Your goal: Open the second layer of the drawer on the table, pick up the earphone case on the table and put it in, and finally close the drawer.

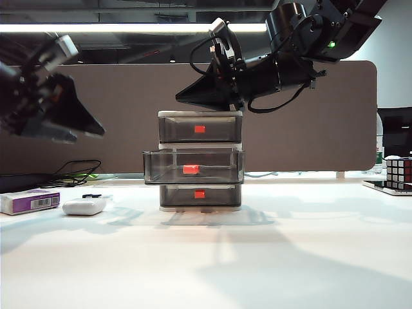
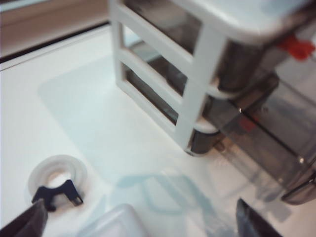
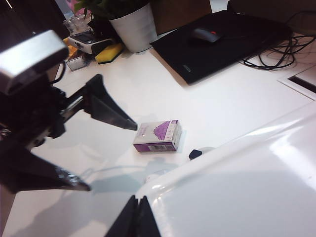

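Observation:
The drawer (image 1: 200, 160) stands mid-table, its second layer (image 1: 193, 166) pulled out toward the front. The white earphone case (image 1: 84, 206) lies on the table (image 1: 257, 257) to the drawer's left. My left gripper (image 1: 87, 135) hangs open in the air above the case, holding nothing. In the left wrist view its dark fingers (image 2: 24, 222) stand wide apart, with a corner of the case (image 2: 116, 222) between them and the drawer (image 2: 197, 89) beyond. My right gripper (image 1: 183, 96) is shut and empty over the drawer's top. Its fingertips (image 3: 138, 212) sit at the edge of that white top (image 3: 237, 182).
A purple-and-white box (image 1: 29, 202) lies left of the case. A small black clip (image 2: 57, 194) sits on a white ring beside the case. A Rubik's cube (image 1: 399, 172) stands at the far right. Cables, a laptop (image 3: 222, 39) and a plant pot (image 3: 133, 24) lie behind.

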You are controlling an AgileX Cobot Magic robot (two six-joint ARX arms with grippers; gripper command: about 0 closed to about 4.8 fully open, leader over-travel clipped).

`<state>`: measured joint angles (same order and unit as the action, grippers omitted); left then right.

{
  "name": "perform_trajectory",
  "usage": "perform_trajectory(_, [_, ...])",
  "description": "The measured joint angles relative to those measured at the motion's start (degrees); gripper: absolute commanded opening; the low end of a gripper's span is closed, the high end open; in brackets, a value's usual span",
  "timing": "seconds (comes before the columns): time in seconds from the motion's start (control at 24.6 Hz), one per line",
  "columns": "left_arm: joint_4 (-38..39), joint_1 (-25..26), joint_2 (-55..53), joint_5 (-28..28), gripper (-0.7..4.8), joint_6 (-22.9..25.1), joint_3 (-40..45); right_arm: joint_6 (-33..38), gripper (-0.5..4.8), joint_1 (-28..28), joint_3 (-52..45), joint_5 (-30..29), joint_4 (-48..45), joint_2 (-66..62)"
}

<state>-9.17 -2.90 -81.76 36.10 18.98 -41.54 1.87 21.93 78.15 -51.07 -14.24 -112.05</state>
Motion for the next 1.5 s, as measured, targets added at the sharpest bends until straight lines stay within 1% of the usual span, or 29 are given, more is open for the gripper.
perform_trajectory(0.08, [0.3, 0.0, -2.4, -0.7, 4.29, 4.8, -1.5, 0.0, -0.05, 0.0, 0.0, -0.1, 0.2, 0.0])
perform_trajectory(0.12, [1.4, 0.2, -3.5, -3.5, 4.20, 8.5, -2.4, 0.0, -0.05, 0.0, 0.0, -0.3, 0.2, 0.0])
perform_trajectory(0.2, [3.3, 0.6, -4.5, -5.1, 3.60, 12.8, -3.2, -0.6, -0.05, 0.0, 0.0, -0.6, 0.5, 0.0])
perform_trajectory(0.24, [6.8, 0.7, -5.7, -5.1, 3.60, 17.9, -4.4, -1.6, -0.05, 0.0, 0.0, -0.6, 1.2, 0.2])
perform_trajectory(0.33, [11.6, 0.6, -7.5, -4.4, 3.60, 24.3, -6.4, -2.8, -0.05, 0.0, 0.0, -0.6, 2.1, 0.3])
perform_trajectory(0.37, [13.2, 0.8, -8.9, -4.2, 3.59, 26.0, -8.1, -3.0, -0.05, 0.0, 0.0, -0.7, 2.1, 0.3])
perform_trajectory(0.45, [14.7, 1.0, -10.4, -4.2, 3.59, 27.1, -10.1, -3.0, -0.05, 0.0, 0.0, -0.7, 2.2, 0.3])
perform_trajectory(0.53, [17.6, 1.0, -11.7, -4.2, 3.59, 29.3, -12.4, -3.0, -0.05, 0.0, 0.0, -0.8, 2.1, 0.3])
perform_trajectory(0.69, [21.1, 0.9, -12.1, -4.2, 3.58, 32.6, -13.5, -2.8, -0.05, 0.0, 0.1, -0.8, 1.5, 0.2])
perform_trajectory(0.85, [22.6, 1.0, -12.8, -4.4, 3.58, 35.1, -13.5, -2.5, -0.05, 0.0, 0.1, -0.8, 0.6, 0.1])
perform_trajectory(0.93, [22.7, 1.0, -12.8, -4.6, 3.58, 35.8, -13.5, -2.3, -0.05, 0.0, 0.1, 0.2, 0.1, 0.0])
perform_trajectory(1.02, [22.7, 1.0, -13.3, -5.8, 3.36, 36.3, -13.5, -1.8, -0.05, 0.0, 0.0, 0.5, -0.4, 0.0])
perform_trajectory(1.34, [23.1, 0.9, -16.7, -6.8, 3.35, 36.6, -13.5, -0.1, -0.05, -0.1, -0.2, 1.2, -2.4, -0.1])
perform_trajectory(1.5, [21.8, 0.9, -17.1, -6.8, 3.35, 37.3, -14.2, 0.1, -0.05, -0.3, -0.2, 1.2, -2.8, -0.2])
